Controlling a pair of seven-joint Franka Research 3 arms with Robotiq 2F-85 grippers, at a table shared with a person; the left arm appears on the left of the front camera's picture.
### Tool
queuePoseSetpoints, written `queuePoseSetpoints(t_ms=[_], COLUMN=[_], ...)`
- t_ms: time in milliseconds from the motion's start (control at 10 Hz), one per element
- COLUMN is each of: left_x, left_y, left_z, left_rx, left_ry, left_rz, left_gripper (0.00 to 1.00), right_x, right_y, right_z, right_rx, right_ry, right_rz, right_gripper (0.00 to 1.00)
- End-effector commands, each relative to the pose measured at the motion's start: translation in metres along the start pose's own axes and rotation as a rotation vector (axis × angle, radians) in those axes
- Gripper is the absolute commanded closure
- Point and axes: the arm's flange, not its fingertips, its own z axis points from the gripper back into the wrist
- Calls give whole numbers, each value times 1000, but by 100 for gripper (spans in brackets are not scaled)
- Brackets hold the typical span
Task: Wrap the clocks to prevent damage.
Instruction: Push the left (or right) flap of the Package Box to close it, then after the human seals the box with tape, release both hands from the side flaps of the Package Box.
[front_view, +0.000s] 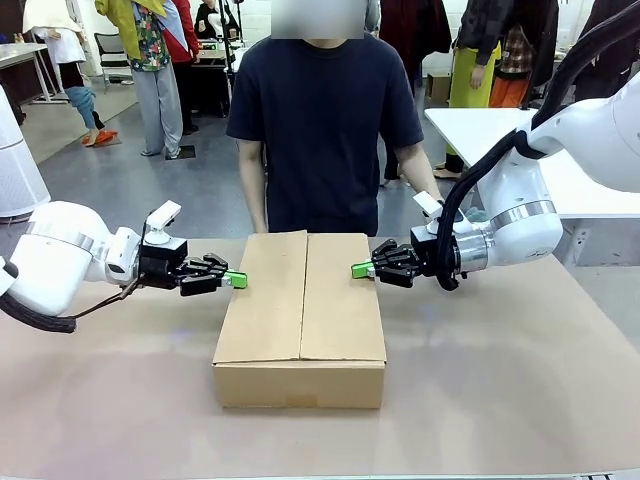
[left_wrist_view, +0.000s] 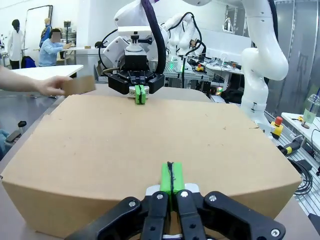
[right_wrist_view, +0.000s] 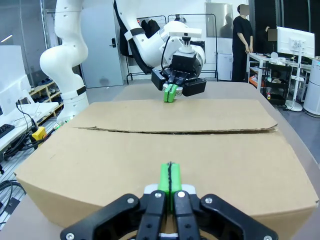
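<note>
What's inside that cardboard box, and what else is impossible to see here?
Inside of the cardboard box: all three views, closed flaps cover it.
The box's far wall: front view, its own top hides it.
Whether the left gripper and right gripper touch the box: front view, gap too small to judge.

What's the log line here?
box: flaps closed | left gripper: shut, at left edge | right gripper: shut, at right edge | person: behind box

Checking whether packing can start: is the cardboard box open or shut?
Shut. Both top flaps of the cardboard box lie flat and meet along a middle seam; its contents cannot be seen.
</note>
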Motion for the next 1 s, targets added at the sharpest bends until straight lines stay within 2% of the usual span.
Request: queuePoseSetpoints(t_ms=[0, 900], left_x=[-3, -3], left_y=[0, 0], left_z=[0, 0], left_rx=[6, 6], left_ry=[8, 8], left_rz=[2, 2], left_gripper=[99, 99], right_x=[-4, -4], right_y=[0, 0], right_z=[-3, -3], right_rx=[-4, -4], right_ry=[9, 9], right_rz=[-6, -6], right_gripper=[99, 99])
